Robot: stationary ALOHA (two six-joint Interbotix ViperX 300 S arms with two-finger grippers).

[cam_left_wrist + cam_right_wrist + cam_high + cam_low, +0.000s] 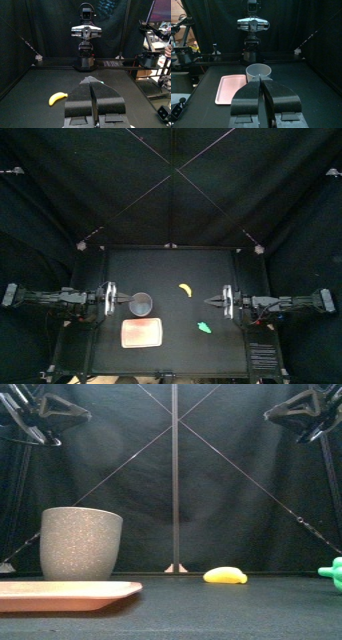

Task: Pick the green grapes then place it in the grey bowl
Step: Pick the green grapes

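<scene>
Reading both arms as parked at the desk's side edges to leave the toys clear, I see the left end effector [92, 82] and right end effector [262, 85] closed and empty. I count one green grapes [203, 328] near the front edge, one grey bowl [140, 306], one pink tray [143, 334] and one banana [186, 289].

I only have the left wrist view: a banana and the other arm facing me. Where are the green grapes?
Observer: The green grapes lie toward the front, right of centre, nearer the right hand than yours.
Operator: And the grey bowl?
Observer: The grey bowl stands upright close beside the left hand, left of centre.
Operator: Anything near it?
Observer: A pink tray lies flat just in front of it.
</scene>
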